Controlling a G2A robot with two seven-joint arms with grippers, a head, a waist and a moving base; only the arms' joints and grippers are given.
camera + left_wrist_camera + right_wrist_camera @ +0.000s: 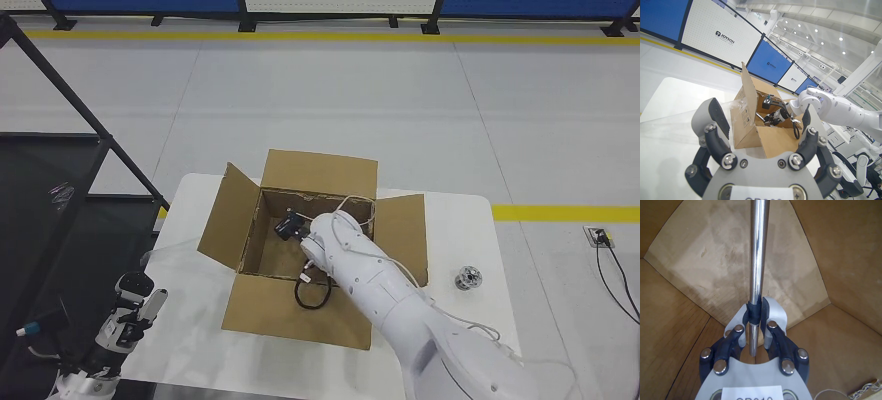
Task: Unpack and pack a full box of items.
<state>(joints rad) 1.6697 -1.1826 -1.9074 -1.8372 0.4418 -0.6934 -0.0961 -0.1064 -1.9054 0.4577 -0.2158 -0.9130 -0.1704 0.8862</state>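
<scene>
An open cardboard box (255,305) stands on the white table (460,330) with its flaps spread. My right arm reaches down into the box (745,130), and my right gripper (755,311) is opening around a shiny metal rod (757,247) that runs toward the bare box floor (719,262). From the left wrist view, the right gripper (770,120) and the rod (759,116) sit inside the box. My left gripper (762,117) is open and holds nothing, off the table's near left corner (135,310).
A small round metal part (467,277) lies on the table to the right of the box. A black cable loop (312,293) hangs at the box's front wall. A black frame (90,150) stands to the left of the table.
</scene>
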